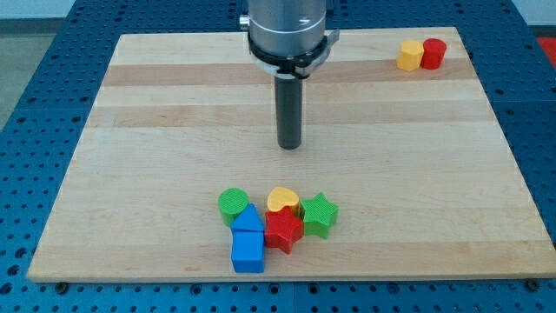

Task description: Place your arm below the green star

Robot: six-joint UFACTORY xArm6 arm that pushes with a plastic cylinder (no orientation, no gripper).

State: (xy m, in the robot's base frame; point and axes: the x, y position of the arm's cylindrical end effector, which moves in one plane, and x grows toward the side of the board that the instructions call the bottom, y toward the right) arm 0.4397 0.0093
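The green star (319, 214) lies near the view's bottom centre of the wooden board (130, 174), at the right end of a tight cluster. My tip (289, 146) is the lower end of the dark rod, above the cluster toward the view's top and slightly left of the star, apart from every block. Touching the star on its left are a red star (283, 230) and a yellow heart (282, 201).
A green cylinder (233, 203) sits at the cluster's left, with a blue triangular block (248, 219) and a blue cube (248, 251) below it. A yellow hexagonal block (410, 55) and a red cylinder (433, 53) stand together at the view's top right.
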